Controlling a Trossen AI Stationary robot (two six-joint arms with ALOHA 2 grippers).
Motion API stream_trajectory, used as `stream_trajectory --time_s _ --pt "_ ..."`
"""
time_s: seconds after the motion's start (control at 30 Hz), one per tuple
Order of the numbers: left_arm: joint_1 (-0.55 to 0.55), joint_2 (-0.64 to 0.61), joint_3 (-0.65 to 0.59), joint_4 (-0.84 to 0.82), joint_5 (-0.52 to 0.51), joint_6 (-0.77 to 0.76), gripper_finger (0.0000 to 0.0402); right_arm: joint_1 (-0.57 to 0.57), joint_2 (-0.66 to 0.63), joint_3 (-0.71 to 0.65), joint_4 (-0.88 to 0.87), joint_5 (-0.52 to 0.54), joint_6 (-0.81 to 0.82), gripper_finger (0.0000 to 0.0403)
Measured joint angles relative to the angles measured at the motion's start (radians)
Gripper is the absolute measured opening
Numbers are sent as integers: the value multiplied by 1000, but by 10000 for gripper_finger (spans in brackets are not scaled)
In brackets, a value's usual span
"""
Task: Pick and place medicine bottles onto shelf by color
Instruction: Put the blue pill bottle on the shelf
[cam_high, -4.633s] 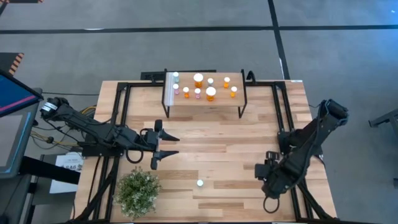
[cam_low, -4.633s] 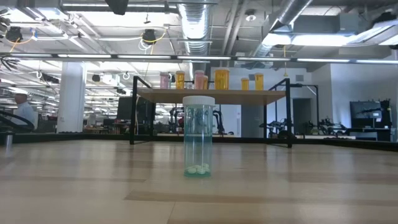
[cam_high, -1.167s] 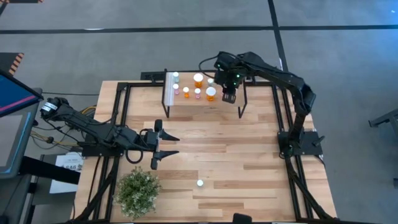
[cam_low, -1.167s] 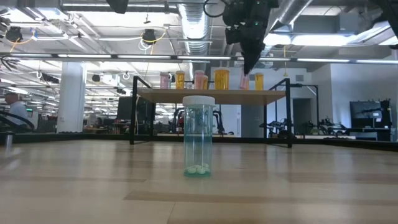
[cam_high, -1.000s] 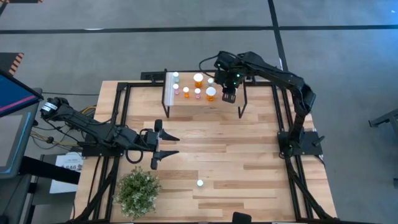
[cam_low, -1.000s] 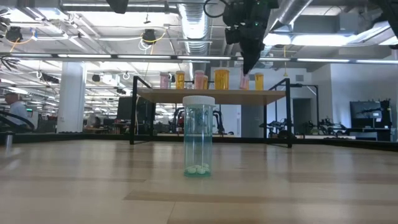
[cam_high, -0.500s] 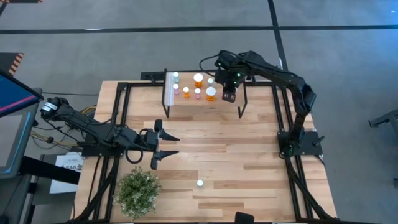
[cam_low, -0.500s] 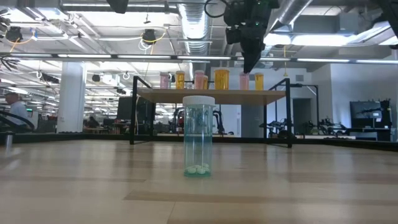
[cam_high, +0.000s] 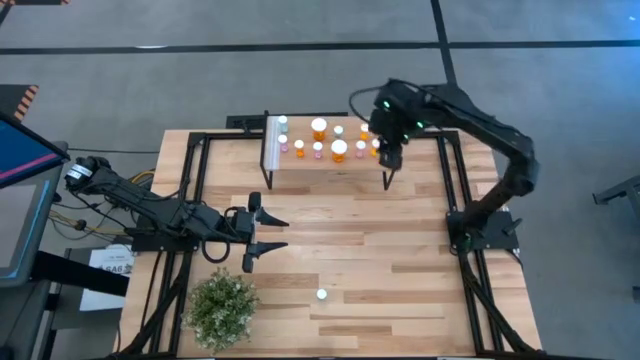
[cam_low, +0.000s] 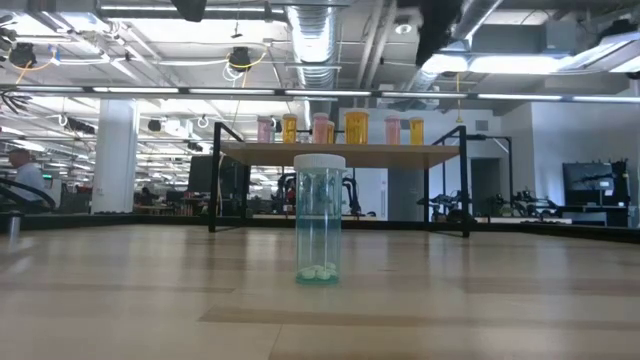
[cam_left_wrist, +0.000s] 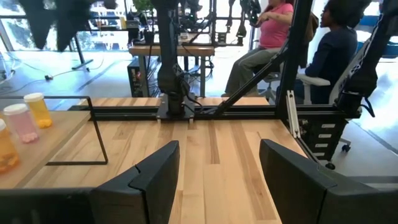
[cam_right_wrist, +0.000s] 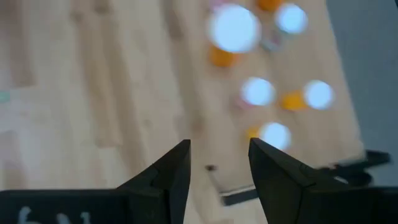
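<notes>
The right gripper (cam_high: 388, 158) hangs with jaws open and empty over the shelf (cam_high: 300, 160) right edge. Medicine bottles (cam_high: 339, 150) stand there; one blue-green bottle (cam_high: 321, 295) stands alone on the desk (cam_high: 400, 230). The left gripper (cam_high: 262, 232), jaws open, waits over bare desk.

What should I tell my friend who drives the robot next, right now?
Right hand: open and empty, above the right end of the shelf, where the medicine bottles stand.
Left hand: open and empty, waiting high over the table's left side, near the plant.
Done: nearly all bottles are on the shelf, orange, pink and pale ones.
Left: one blue-green bottle stands alone on the table near the front edge. It needs picking up and shelving with its colour.
</notes>
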Motion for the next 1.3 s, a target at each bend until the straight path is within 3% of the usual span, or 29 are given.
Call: stream_trajectory --time_s 0.17,0.4,0.7,0.93,1.3 --pt "0 0 0 -1 1 -9 210 186 -121 -100 90 -3 48 183" --pt "0 0 0 -4 2 -19 210 496 -259 -366 391 -3 147 181" --pt "0 0 0 -4 -1 -26 210 816 -231 -656 892 2 167 182" --pt "0 0 0 -6 -1 -26 210 896 -54 -702 1086 3 167 187" --pt "0 0 0 -7 -2 -26 210 879 174 -703 1323 1 179 207"
